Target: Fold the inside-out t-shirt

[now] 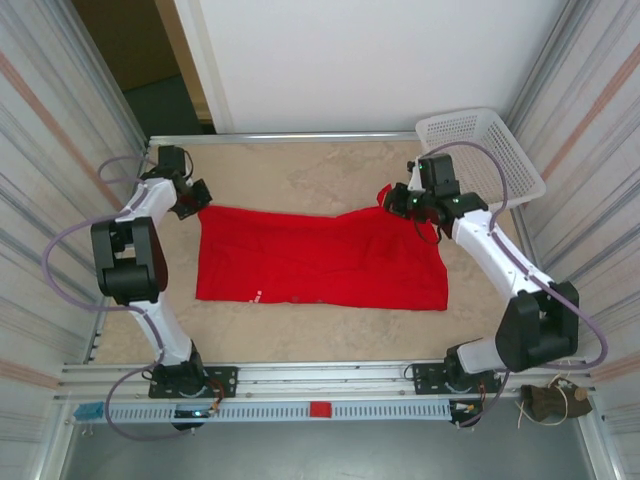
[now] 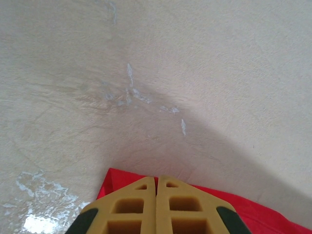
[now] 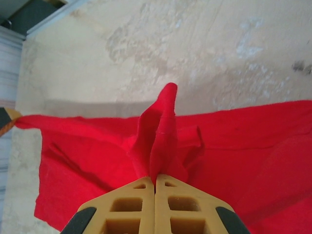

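The inside-out t-shirt (image 1: 320, 265) lies spread across the table, bright red, with a small white mark (image 1: 257, 296) at its near hem. My left gripper (image 1: 200, 203) sits at the shirt's far left corner. In the left wrist view its jaws (image 2: 156, 178) are shut, with the red corner (image 2: 114, 180) under and between the tips. My right gripper (image 1: 398, 203) is at the far right edge. It is shut (image 3: 155, 177) on a bunched-up peak of red cloth (image 3: 163, 131) that is raised off the table.
A white mesh basket (image 1: 480, 150) stands at the back right corner, just behind the right arm. Bare beige tabletop (image 1: 300, 170) runs behind the shirt and in front of it. Metal rails edge the table on all sides.
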